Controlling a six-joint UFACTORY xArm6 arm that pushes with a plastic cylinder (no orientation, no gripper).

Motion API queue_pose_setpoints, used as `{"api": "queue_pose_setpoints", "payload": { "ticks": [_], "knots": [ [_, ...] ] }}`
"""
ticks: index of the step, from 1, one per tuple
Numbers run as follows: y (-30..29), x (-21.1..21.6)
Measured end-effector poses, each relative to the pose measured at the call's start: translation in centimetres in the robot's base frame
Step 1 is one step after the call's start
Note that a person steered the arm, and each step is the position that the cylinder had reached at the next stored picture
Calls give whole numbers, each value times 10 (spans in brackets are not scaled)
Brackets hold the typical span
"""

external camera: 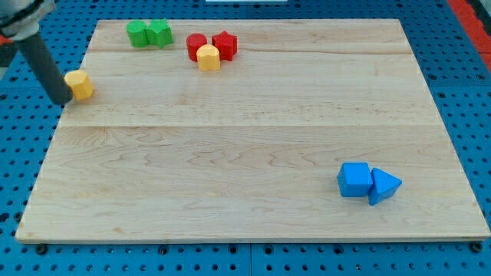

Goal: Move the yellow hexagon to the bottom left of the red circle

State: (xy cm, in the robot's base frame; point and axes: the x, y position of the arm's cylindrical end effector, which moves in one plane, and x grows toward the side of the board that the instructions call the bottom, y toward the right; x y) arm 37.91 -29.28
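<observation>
1. End effector. I carry no pincer: the arm ends in a plain rod, so nothing opens or closes and nothing is held. My tip (62, 100) stands on the tabletop (245, 146) close to its edge at the view's left.

2. Task object. The yellow hexagon (79, 84) lies immediately to the view's right of my tip and slightly above it, touching or nearly touching the rod. I judge this to be the hexagon. A second yellow block (208, 57), whose shape I cannot make out, sits against the lower right of the red circle (197, 46).

3. Governing relation. The spot at the red circle's bottom left lies to the view's right of the yellow hexagon and a little higher. My tip is on the opposite side of the hexagon, so a push toward the right and slightly up appears correctly lined up.

4. Clearance. The lane between the hexagon and the red circle is bare wood. The two green blocks (149, 34) sit above that lane. The red star (225, 44) is beyond the circle.

5. Caution. Overshoot would probably strike the second yellow block or the circle.
</observation>
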Motion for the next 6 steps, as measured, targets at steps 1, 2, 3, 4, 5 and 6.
{"api": "queue_pose_setpoints", "payload": {
  "ticks": [1, 2, 3, 4, 5, 6],
  "knots": [
    [53, -25],
    [91, -52],
    [69, -27],
    [37, -3],
    [-5, -30],
    [-7, -66]
  ]
}}
